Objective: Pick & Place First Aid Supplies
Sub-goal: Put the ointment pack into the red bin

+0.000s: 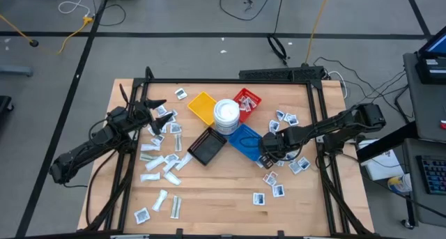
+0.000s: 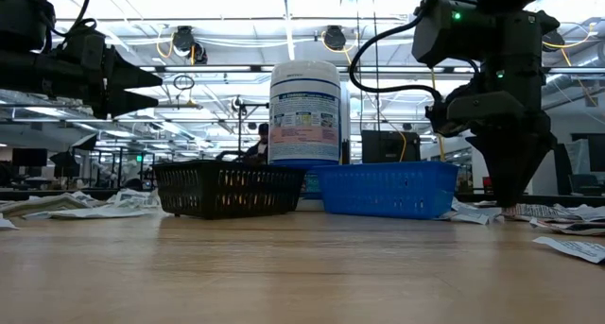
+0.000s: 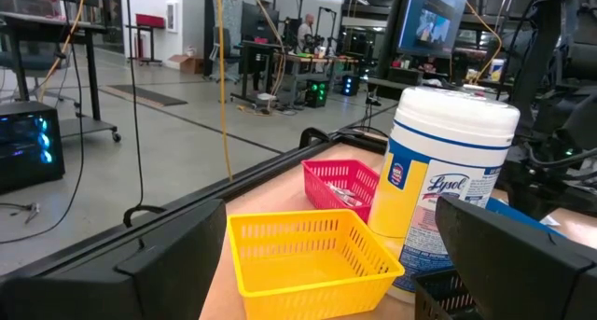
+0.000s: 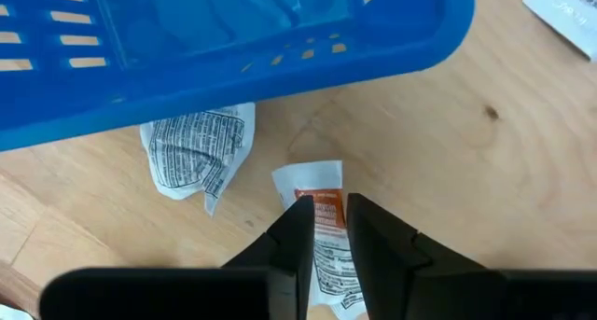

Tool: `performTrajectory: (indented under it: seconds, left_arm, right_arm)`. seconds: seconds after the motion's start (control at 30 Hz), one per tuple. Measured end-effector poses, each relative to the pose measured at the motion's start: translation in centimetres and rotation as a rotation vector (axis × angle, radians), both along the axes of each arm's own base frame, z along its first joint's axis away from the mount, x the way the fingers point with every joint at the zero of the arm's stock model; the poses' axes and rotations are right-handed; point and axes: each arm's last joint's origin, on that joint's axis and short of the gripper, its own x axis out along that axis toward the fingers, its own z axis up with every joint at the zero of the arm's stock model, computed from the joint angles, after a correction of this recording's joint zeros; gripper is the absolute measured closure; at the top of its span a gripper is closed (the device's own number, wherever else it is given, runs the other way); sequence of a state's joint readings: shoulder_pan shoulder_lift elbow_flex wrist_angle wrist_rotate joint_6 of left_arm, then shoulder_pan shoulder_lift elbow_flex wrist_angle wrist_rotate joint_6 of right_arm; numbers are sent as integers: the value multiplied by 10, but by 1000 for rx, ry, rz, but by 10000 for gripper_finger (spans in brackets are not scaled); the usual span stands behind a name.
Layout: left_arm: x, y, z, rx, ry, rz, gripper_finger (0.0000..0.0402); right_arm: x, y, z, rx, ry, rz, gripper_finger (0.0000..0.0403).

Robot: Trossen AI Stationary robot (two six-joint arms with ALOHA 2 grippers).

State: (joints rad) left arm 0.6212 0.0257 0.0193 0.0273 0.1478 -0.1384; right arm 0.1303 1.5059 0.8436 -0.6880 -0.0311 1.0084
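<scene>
Small white packets lie scattered on the wooden table, one group on the left point(image 1: 157, 162) and one on the right point(image 1: 289, 120). My right gripper point(image 1: 267, 154) point(image 2: 515, 201) point(image 4: 326, 222) points down at the table beside the blue tray point(image 1: 244, 140) and is closing on a white packet with orange print. My left gripper point(image 1: 159, 113) point(image 3: 331, 213) is open. It hangs above the left group, raised off the table point(image 2: 123, 78), and faces the yellow tray point(image 3: 308, 255). My right gripper is about to pinch the white packet with orange print between its two fingers, on the stretch point(image 4: 326, 213) that shows in the narrow gap. The fingers come from above, pointing down. The packet's free end point(image 4: 312, 175) lies flat on the wood.
Yellow point(image 1: 202, 106), red point(image 1: 247, 99), blue and black point(image 1: 207, 147) trays cluster mid-table around a round white tub point(image 1: 226, 116). A crumpled printed packet point(image 4: 198, 152) lies against the blue tray's edge point(image 4: 280, 49), close to my right gripper. Bare wood lies toward the near edge point(image 1: 216, 204).
</scene>
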Motion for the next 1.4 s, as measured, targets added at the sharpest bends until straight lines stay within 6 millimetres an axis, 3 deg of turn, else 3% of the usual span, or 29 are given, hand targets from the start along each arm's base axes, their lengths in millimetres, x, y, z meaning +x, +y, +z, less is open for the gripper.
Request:
performTrajectory:
  seconds: [0.27, 0.6, 1.0, 1.4]
  left_arm:
    - [0, 0, 0, 0, 0, -1, 9]
    - [0, 0, 0, 0, 0, 0, 9]
    - [0, 0, 0, 0, 0, -1, 9]
    - [0, 0, 0, 0, 0, 0, 9]
  right_arm:
    - [0, 1, 0, 21, 1, 41, 396]
    - [-1, 1, 2, 26, -4, 38, 402]
    - [-11, -1, 45, 43, 26, 33, 402]
    - [-22, -19, 88, 32, 35, 14, 403]
